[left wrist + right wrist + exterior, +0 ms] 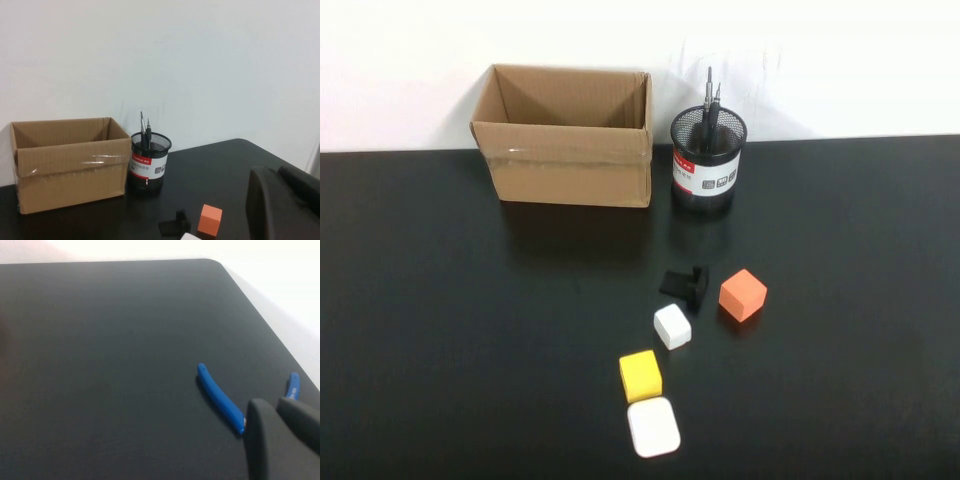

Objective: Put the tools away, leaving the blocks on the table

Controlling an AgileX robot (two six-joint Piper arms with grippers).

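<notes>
High view, from my seat at the remote controls: nearest me on the black table [440, 330] lies a flat white rounded square piece [653, 427], and touching or just beyond it sits the yellow block [640, 376]. Farther back is the white block [672, 326], then the orange block [742, 295] off to its right, with a small black object [684, 284] I cannot identify lying between them and slightly beyond. At the far edge, against the white wall [840, 60], an open cardboard box [565, 150] stands on the left and a black mesh pen cup [708, 160] just beside it on the right; two thin pen-like screwdrivers [711, 105] stand upright in the cup, metal tips up. I see neither arm from this camera. On the left wrist camera, part of the left gripper [282, 202] fills the near corner as dark shapes, held above the table facing the box and cup; it is fully shut and holds nothing. On the right wrist camera, the right gripper [282, 437] hovers over a bare corner of the table, beside blue-handled pliers [222, 400] lying flat; it is likewise shut on nothing.
</notes>
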